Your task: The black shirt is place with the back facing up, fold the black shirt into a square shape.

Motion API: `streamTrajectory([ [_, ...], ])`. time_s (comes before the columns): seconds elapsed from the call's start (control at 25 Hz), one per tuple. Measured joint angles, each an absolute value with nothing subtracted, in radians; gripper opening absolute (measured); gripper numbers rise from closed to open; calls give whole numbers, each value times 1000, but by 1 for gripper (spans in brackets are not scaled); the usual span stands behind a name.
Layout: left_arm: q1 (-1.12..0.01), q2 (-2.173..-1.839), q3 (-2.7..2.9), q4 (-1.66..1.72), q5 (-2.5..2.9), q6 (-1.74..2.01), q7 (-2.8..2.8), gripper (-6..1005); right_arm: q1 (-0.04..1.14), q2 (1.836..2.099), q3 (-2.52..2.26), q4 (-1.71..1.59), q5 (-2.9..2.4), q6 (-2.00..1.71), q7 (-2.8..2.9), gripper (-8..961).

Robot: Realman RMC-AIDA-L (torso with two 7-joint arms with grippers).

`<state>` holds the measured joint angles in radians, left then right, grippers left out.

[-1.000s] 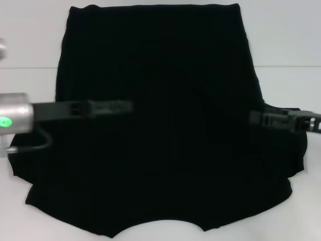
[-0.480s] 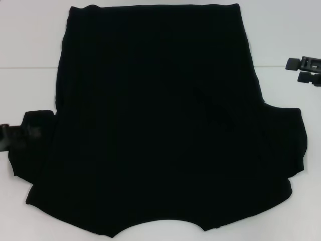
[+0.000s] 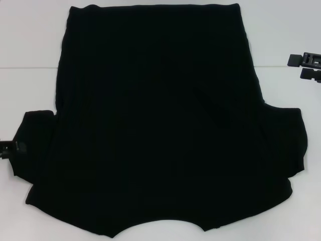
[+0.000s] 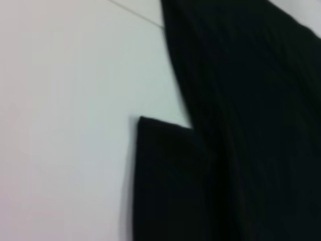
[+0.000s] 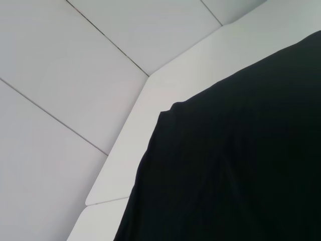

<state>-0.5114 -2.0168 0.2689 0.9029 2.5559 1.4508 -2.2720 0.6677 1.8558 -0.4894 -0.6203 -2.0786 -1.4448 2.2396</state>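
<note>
Black shirt [image 3: 160, 120] spread flat on white table [image 3: 30, 40], plain side up, filling most of the head view; both sleeves sticking out past the body; right gripper [image 3: 306, 67] at the right edge, clear of the cloth, 2 fingers parted with nothing held; left gripper [image 3: 7, 148] barely showing at left edge beside the sleeve, finger state cannot be told.

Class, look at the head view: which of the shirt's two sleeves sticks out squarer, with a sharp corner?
The sleeve on the robot's right of the black shirt: its outer corner is squarer, while the left-side sleeve slants away.
</note>
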Motion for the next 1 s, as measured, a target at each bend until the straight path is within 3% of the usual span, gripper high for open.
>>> streamTrajectory([
  [0.64,-504,-2031,313,853,2593,1366,-2274,508,664,1856,-489,-615,-2079,-1434,2241,940],
  [1.0,-513,-2038,340,846,2593,1354,-2303,404,663,1856,-483,-619,-2075,-1441,2241,940],
])
